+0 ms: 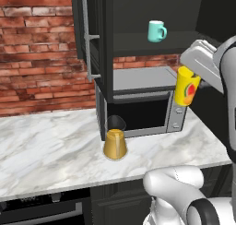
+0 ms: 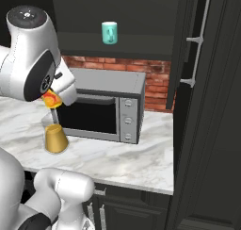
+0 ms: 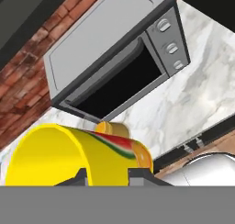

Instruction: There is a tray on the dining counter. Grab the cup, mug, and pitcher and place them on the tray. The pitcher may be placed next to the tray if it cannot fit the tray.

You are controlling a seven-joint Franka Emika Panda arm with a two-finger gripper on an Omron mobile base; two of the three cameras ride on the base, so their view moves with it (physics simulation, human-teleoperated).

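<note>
A: In the left base view, what does the tool (image 1: 191,81) carry?

B: The yellow cup (image 1: 186,86), clamped at its rim and hanging tilted in the air in front of the microwave's (image 1: 138,109) right end. The amber pitcher (image 1: 115,140) stands upright on the marble worktop (image 1: 50,148) just in front of the microwave's left corner. The teal mug (image 1: 156,31) sits on the dark shelf (image 1: 152,45) above, handle to the right.

A: And from the right base view?

B: The white arm (image 2: 33,54) covers most of the cup (image 2: 51,99); a sliver of yellow and red shows beneath the wrist. The pitcher (image 2: 55,135) stands directly below it, the mug (image 2: 109,33) up on the shelf above the microwave (image 2: 101,106).

A: The hand view?

B: The cup (image 3: 69,156) lies across the frame, its open mouth at lower left, both fingers (image 3: 140,175) pinching its wall. Past it are the pitcher's top (image 3: 112,127), the microwave (image 3: 114,58) with its three knobs, and the veined worktop (image 3: 193,94).
</note>
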